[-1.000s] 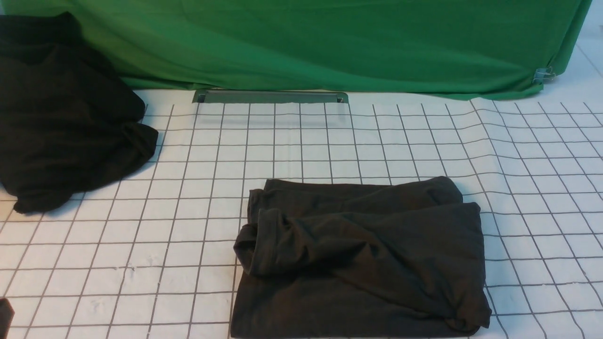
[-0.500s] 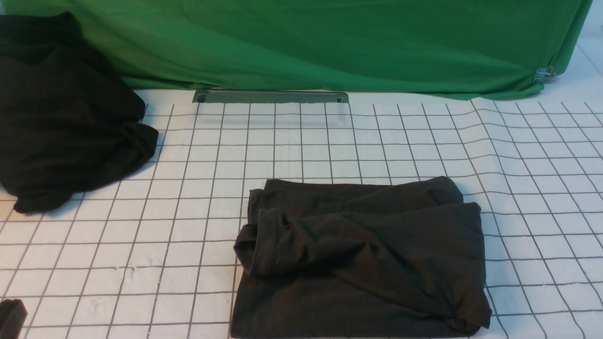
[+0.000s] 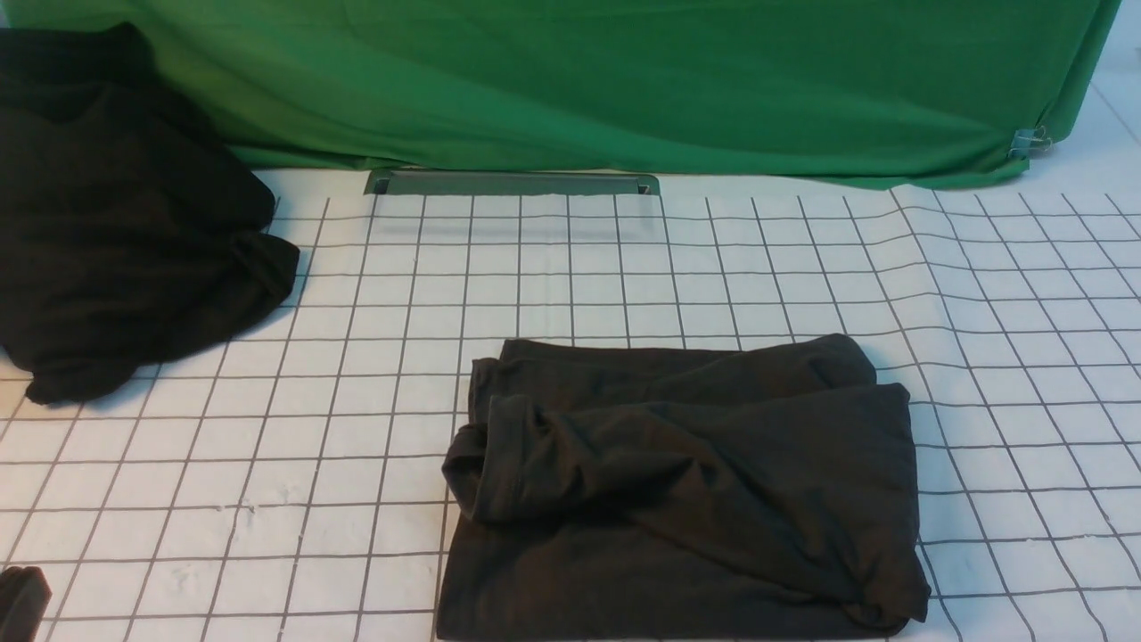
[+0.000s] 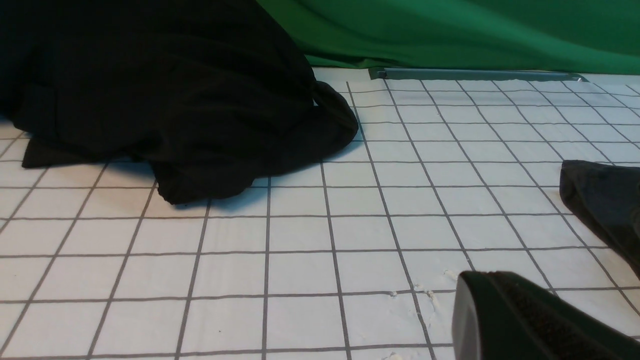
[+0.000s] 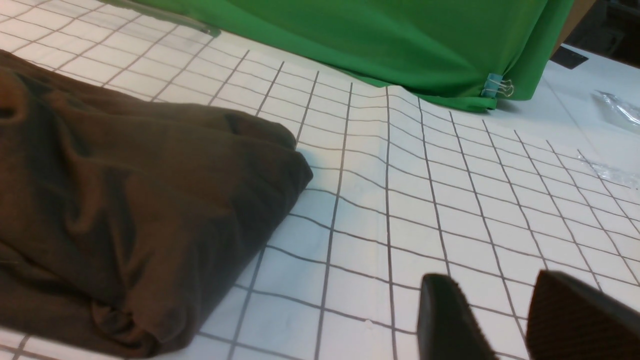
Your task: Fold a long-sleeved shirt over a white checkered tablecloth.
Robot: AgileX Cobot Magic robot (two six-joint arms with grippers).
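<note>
Apparently complete, or nearly so: the long-sleeved shirt (image 3: 686,490) is lying as a compact rectangular bundle on the white checkered tablecloth (image 3: 570,276), near the front middle of the bench, with layers stacked and one rolled edge bulging at its left side. Judging by this, only tidying of that loose edge is remaining. Neither arm is touching the garment. The left end effector (image 4: 520,320) is sitting clenched and empty, low over the cloth, well apart from the bundle. The right end effector (image 5: 520,320) is hovering beside the shirt's right edge, its jaws standing parted with nothing between them. Hidden items: the chest print and neck tag are folded inside; the bundle's near edge is running out of the front view. A separate black garment heap (image 3: 125,223) is resting at far left, before the green fabric sheet (image 3: 624,80).
</note>
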